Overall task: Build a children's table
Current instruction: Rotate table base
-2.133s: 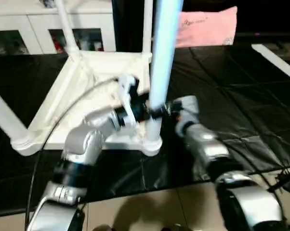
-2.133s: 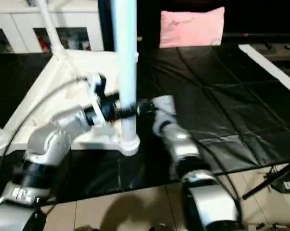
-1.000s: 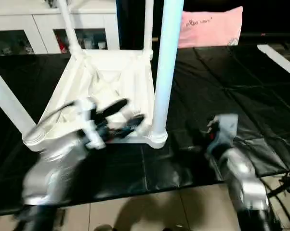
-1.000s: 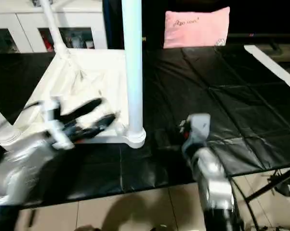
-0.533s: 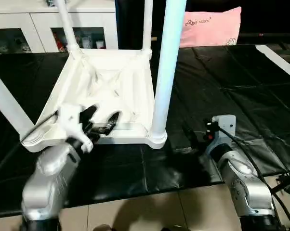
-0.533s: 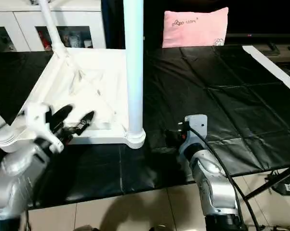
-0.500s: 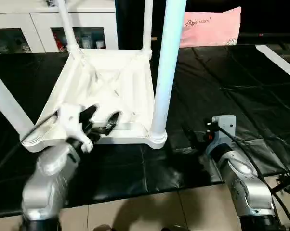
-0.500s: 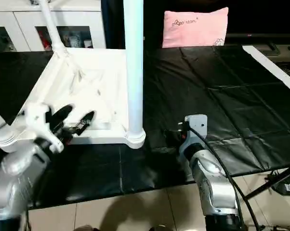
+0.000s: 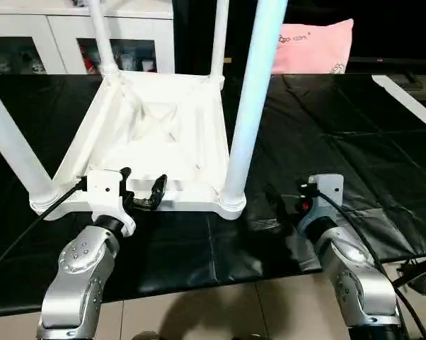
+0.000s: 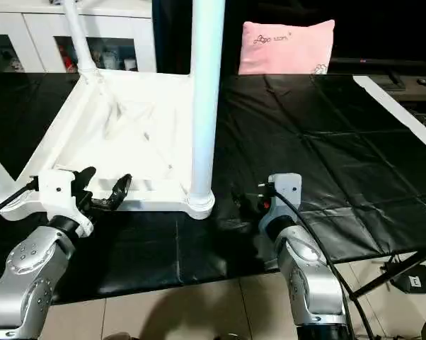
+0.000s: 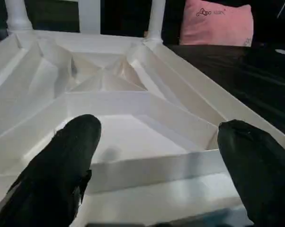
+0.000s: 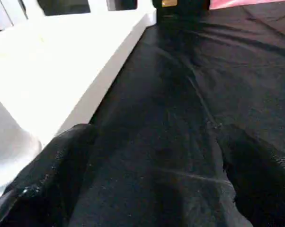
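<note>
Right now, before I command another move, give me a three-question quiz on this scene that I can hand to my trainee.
1. True or false: the children's table lies upside down with its legs pointing up.
2. What is the left gripper holding?
A. a leg
B. the pink pillow
C. nothing
3. Fill in: the right gripper is open over the ______ mat, beside the near right leg.

Key:
1. True. The ribbed underside faces up and the legs rise from the corner sockets.
2. C. Its fingers are spread in front of the table's near edge, gripping nothing.
3. black
</note>
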{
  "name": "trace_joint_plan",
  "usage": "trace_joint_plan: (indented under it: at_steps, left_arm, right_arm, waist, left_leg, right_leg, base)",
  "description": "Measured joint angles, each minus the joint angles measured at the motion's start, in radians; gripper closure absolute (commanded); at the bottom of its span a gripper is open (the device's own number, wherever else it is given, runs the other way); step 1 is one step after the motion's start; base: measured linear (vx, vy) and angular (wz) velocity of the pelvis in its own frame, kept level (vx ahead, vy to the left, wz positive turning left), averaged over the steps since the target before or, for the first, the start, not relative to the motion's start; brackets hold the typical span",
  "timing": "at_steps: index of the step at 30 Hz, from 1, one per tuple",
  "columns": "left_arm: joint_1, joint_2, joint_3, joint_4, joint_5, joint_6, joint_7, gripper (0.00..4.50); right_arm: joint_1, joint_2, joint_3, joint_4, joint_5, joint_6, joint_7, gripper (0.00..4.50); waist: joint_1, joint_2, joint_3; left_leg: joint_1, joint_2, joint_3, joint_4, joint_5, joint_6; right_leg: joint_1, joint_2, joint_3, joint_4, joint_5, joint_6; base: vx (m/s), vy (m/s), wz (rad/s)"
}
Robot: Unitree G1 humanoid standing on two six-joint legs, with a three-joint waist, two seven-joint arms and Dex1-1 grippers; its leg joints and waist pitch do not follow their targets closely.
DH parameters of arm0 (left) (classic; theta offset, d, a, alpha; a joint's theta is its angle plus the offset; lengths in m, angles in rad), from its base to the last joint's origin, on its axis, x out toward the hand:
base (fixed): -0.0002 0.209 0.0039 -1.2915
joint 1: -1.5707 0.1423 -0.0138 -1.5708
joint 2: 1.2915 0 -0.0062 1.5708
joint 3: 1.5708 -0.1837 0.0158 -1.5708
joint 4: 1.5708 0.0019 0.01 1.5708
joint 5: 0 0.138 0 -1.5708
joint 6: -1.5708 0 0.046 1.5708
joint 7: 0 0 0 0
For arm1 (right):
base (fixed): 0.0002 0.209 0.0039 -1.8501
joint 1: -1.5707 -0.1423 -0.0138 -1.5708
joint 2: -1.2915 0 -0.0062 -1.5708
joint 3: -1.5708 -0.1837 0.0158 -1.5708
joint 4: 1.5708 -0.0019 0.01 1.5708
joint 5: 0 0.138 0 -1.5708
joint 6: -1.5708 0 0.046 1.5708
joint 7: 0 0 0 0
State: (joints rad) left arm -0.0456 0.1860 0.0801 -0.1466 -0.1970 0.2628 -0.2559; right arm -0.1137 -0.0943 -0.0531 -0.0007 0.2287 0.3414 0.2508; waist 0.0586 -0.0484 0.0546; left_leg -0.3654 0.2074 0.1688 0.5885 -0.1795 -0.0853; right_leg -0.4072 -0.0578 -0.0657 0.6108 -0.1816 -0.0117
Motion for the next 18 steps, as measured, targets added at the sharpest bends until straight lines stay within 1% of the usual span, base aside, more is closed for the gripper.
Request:
trace_joint_plan:
  at_steps: [3, 4, 6, 8, 11, 13, 16, 18]
  left_arm:
    - [-0.020, 0.016, -0.008, 0.020, -0.001, -0.006, -0.023, 0.05]
    - [-0.042, 0.042, -0.023, 0.036, -0.004, -0.005, -0.058, 0.05]
    - [-0.070, 0.082, -0.047, 0.054, -0.004, -0.004, -0.118, 0.05]
    - [-0.110, 0.140, -0.090, 0.088, -0.003, 0.000, -0.208, 0.05]
    - [-0.165, 0.198, -0.141, 0.147, -0.001, 0.020, -0.331, 0.05]
    - [-0.242, 0.244, -0.185, 0.222, 0.008, 0.042, -0.430, 0.05]
    - [-0.321, 0.277, -0.204, 0.269, 0.023, 0.062, -0.508, 0.05]
    - [-0.399, 0.305, -0.266, 0.342, 0.046, 0.066, -0.595, 0.05]
  right_arm:
    - [-0.001, -0.025, 0.016, 0.001, -0.023, -0.004, 0.002, 0.00]
    - [-0.006, -0.042, 0.022, 0.004, -0.036, -0.009, 0.010, 0.00]
    - [-0.017, -0.057, 0.023, 0.010, -0.049, -0.028, 0.020, 0.00]
    - [-0.042, -0.085, 0.026, 0.026, -0.067, -0.049, 0.040, 0.00]
    - [-0.058, -0.137, 0.044, 0.035, -0.074, -0.063, 0.094, 0.00]
    - [-0.073, -0.191, 0.066, 0.051, -0.073, -0.060, 0.165, 0.00]
    - [-0.081, -0.234, 0.078, 0.046, -0.061, -0.050, 0.249, 0.00]
    - [-0.080, -0.276, 0.095, 0.038, -0.042, -0.035, 0.321, 0.00]
  waist:
    - [0.001, -0.003, 0.000]
    - [0.004, -0.005, -0.001]
    - [0.004, -0.006, -0.002]
    - [0.003, -0.006, -0.002]
    - [0.003, -0.005, -0.001]
    - [0.005, -0.003, 0.000]
    - [0.003, -0.001, -0.001]
    - [0.004, 0.000, 0.000]
  left_leg:
    - [0.000, 0.000, 0.000, 0.000, 0.000, 0.000]
    - [0.000, 0.000, 0.000, 0.000, 0.000, 0.000]
    - [0.001, 0.000, 0.000, 0.000, 0.000, 0.000]
    - [0.001, 0.000, 0.000, 0.001, 0.000, 0.000]
    - [0.002, 0.000, 0.001, 0.001, 0.000, 0.000]
    - [0.001, 0.000, 0.001, 0.002, 0.000, 0.000]
    - [0.002, 0.000, 0.000, 0.002, 0.000, 0.000]
    - [0.003, 0.000, 0.001, 0.003, 0.000, 0.000]
  right_leg:
    - [0.000, 0.000, 0.000, 0.000, 0.000, 0.000]
    - [0.000, 0.000, -0.001, 0.001, 0.000, 0.000]
    - [0.000, 0.000, 0.000, 0.001, 0.000, 0.000]
    - [0.000, 0.000, 0.001, 0.001, 0.002, 0.001]
    - [0.000, 0.000, 0.001, 0.001, 0.003, 0.000]
    - [0.000, 0.000, 0.001, 0.001, 0.004, 0.000]
    - [0.000, 0.000, 0.001, 0.001, 0.007, -0.004]
    - [0.001, 0.000, 0.001, 0.001, 0.009, -0.007]
  base:
    - [0.000, 0.000, 0.00]
    - [0.000, 0.000, 0.00]
    - [0.000, 0.000, 0.00]
    - [0.000, 0.000, 0.00]
    - [0.000, 0.000, 0.00]
    - [0.000, 0.000, 0.00]
    - [0.000, 0.000, 0.00]
    - [0.000, 0.000, 0.00]
